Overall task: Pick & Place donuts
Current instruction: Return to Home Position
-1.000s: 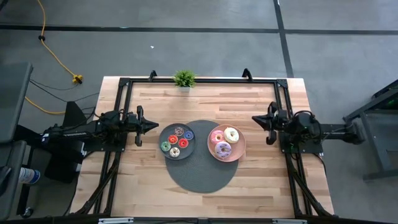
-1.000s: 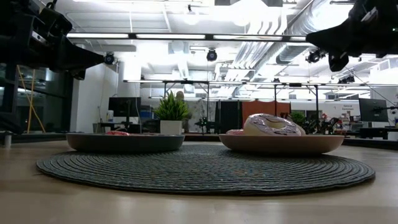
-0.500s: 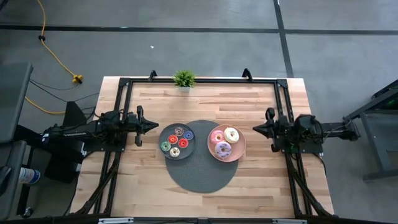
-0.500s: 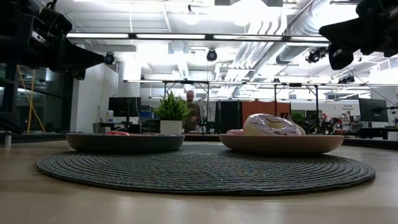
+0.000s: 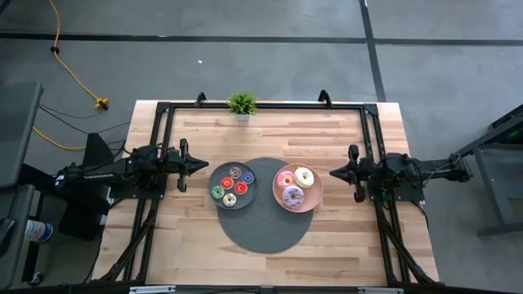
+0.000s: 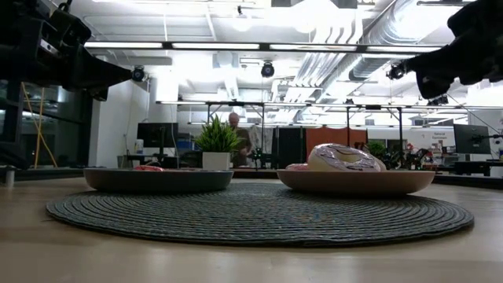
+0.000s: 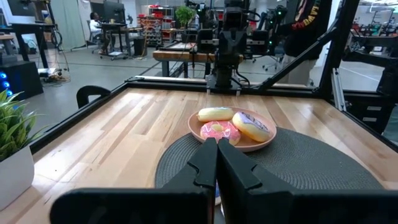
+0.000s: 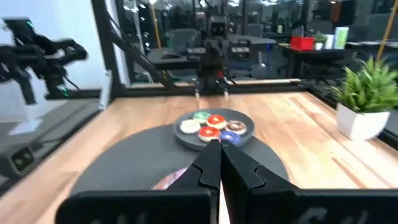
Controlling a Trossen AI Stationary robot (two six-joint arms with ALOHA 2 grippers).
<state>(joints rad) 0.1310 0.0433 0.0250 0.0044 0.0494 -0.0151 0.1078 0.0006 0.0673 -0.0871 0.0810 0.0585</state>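
Centrally, mat (image 5: 263, 233): a round dark woven disc on the wooden table (image 5: 196, 245), with both plates resting on it side by side.
Gray plate (image 5: 221, 175): on the mat's left half; it holds the small donuts (image 5: 227, 183) (six show from above: two red, one green, one blue, one cream, one brown-topped), all lying flat inside the rim.
Pink plate (image 5: 314, 196): on the mat's right half, just beside the gray plate without touching it; it carries the pink donut (image 5: 285, 180), the white donut (image 5: 304, 175) and the purple donut (image 5: 292, 196), packed close together.
Left gripper (image 5: 203, 166): fingers pressed together with nothing between them; it points at the gray plate, its tip just off the plate's left rim and, in the low view, raised well above the table.
Right gripper (image 5: 333, 172): likewise closed on nothing, pointing at the pink plate from the right, near its rim but apart, and also held high.
Donuts and grippers: no donut touches a finger; the small ones lie ahead of the left gripper, the three large ones ahead of the right.
Plant (image 5: 241, 103): a small potted green at the table's far edge, behind the mat.
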